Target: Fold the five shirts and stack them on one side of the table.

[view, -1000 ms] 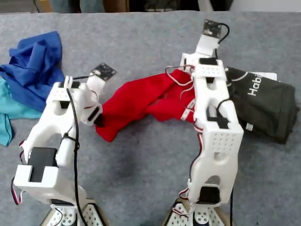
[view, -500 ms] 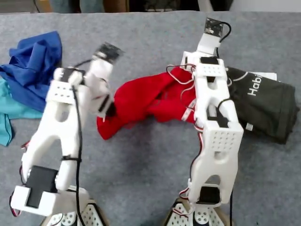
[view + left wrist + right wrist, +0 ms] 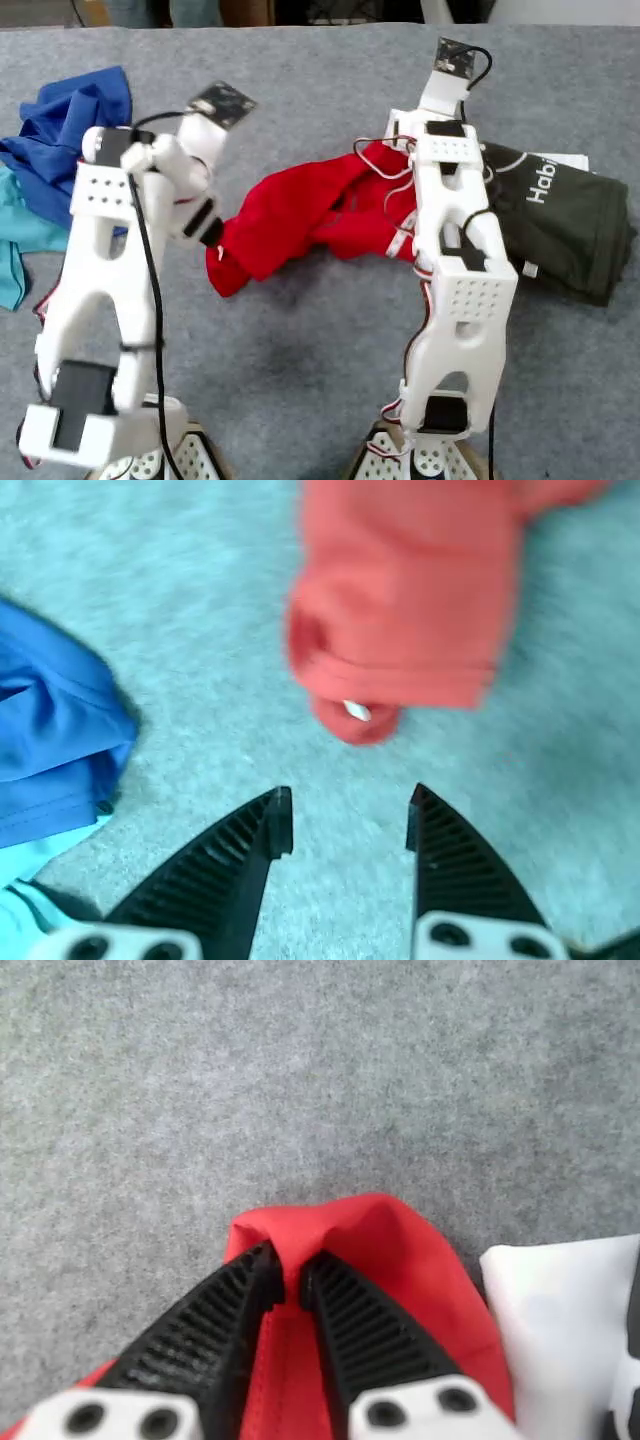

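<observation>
A crumpled red shirt [image 3: 300, 215] lies across the middle of the grey table. My left gripper [image 3: 348, 825] is open and hovers just short of the shirt's loose end [image 3: 400, 600], holding nothing; in the high view it [image 3: 208, 230] is at that left end. My right gripper [image 3: 290, 1280] is shut on a raised fold of the red shirt [image 3: 390, 1260] at its far right end, under the right arm [image 3: 455, 250]. A folded dark shirt [image 3: 570, 225] lies on the right side.
A crumpled blue shirt [image 3: 75, 130] and a teal shirt [image 3: 20, 235] lie at the far left, close to the left arm; both also appear in the left wrist view, blue [image 3: 50, 740] and teal [image 3: 20, 910]. A white piece [image 3: 560, 1330] lies beside the red fold.
The left arm has risen and straightened, its gripper drawing slightly back from the red shirt's left end. The right arm has kept still, holding the fold.
</observation>
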Tool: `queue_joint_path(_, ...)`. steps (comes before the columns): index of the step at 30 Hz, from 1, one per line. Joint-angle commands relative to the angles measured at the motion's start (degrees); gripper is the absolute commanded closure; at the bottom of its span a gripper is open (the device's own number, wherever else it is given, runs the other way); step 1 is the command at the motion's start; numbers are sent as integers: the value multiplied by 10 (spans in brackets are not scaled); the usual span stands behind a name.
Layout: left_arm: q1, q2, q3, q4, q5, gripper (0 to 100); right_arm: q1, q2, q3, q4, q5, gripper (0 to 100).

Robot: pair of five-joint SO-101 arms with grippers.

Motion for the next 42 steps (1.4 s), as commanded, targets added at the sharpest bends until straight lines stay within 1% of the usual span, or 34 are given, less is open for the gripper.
queue_joint_path(1,64,-69,16,5,33,798,9,-8,-30,-11,1,985)
queue_joint_path(3,101,-94,87,-33,33,798,9,-8,-29,-10,1,985)
queue_joint_path(6,138,-101,197,-129,36,794,9,-8,-29,-8,1,985)
queue_joint_path(8,154,-98,250,-181,37,793,9,-8,-29,-8,1,985)
queue_joint_path(10,165,-92,278,-209,37,793,9,-8,-29,-8,1,985)
queue_joint_path(15,182,-74,298,-234,44,793,9,-8,-29,-8,1,985)
queue_joint_path(19,176,-52,324,-294,65,793,9,-8,-28,-8,1,984)
queue_joint_path(23,177,-37,345,-325,64,793,9,-8,-28,-8,1,984)
queue_joint_path(27,160,-25,346,-345,64,797,9,-8,-28,-8,1,984)
queue_joint_path(31,146,-24,358,-382,65,798,8,-8,-29,-8,1,984)
queue_joint_path(35,147,-25,368,-389,65,799,8,-8,-29,-8,1,984)
queue_joint_path(40,150,-23,383,-408,62,859,8,-8,-29,-8,1,984)
queue_joint_path(42,149,-23,389,-415,62,865,8,-8,-29,-8,1,984)
